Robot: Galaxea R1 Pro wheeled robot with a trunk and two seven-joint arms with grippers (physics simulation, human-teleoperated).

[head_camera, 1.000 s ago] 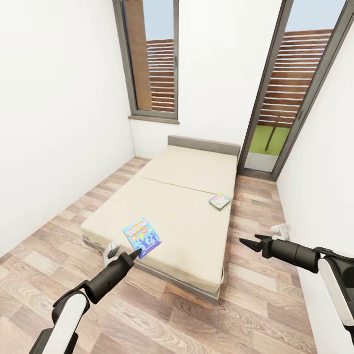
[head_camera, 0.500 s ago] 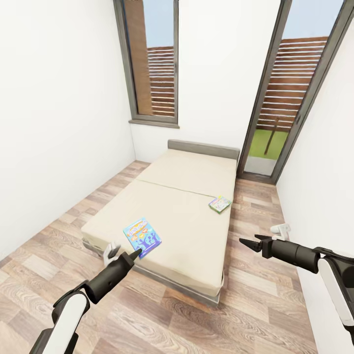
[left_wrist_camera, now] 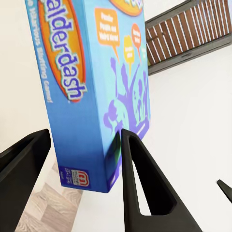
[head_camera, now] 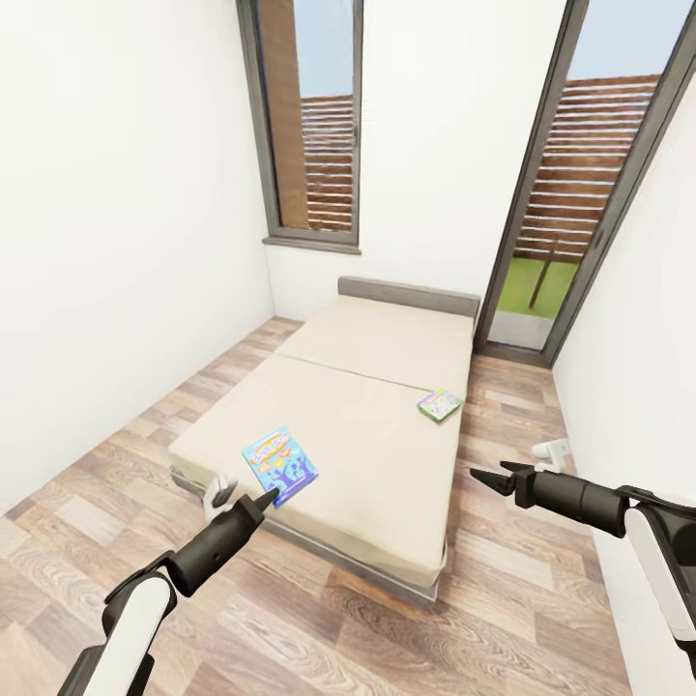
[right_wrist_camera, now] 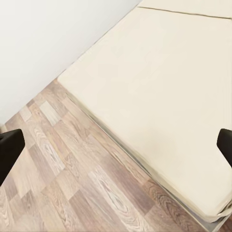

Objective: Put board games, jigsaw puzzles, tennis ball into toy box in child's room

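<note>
A mostly blue board game (head_camera: 280, 467) hangs over the near left corner of the bed (head_camera: 367, 416), with my left gripper (head_camera: 266, 501) shut on its lower edge. In the left wrist view the blue board game (left_wrist_camera: 96, 87) stands upright between the two dark fingers (left_wrist_camera: 140, 183). A second board game (head_camera: 440, 404), white and green, lies flat near the bed's right edge. My right gripper (head_camera: 483, 477) is open and holds nothing, over the floor to the right of the bed. Its spread fingertips (right_wrist_camera: 9, 150) frame the mattress corner and the planks.
The bed runs away from me to a grey headboard (head_camera: 408, 293) at the far wall. White walls close in on both sides. A tall window (head_camera: 311, 126) and a glass door (head_camera: 570, 193) stand behind. Wood-plank floor (head_camera: 338, 628) lies around the bed.
The camera has moved, so the bed, window and door sit slightly further right in the picture. The blue board game stays in my left gripper, and both arms hold the same pose.
</note>
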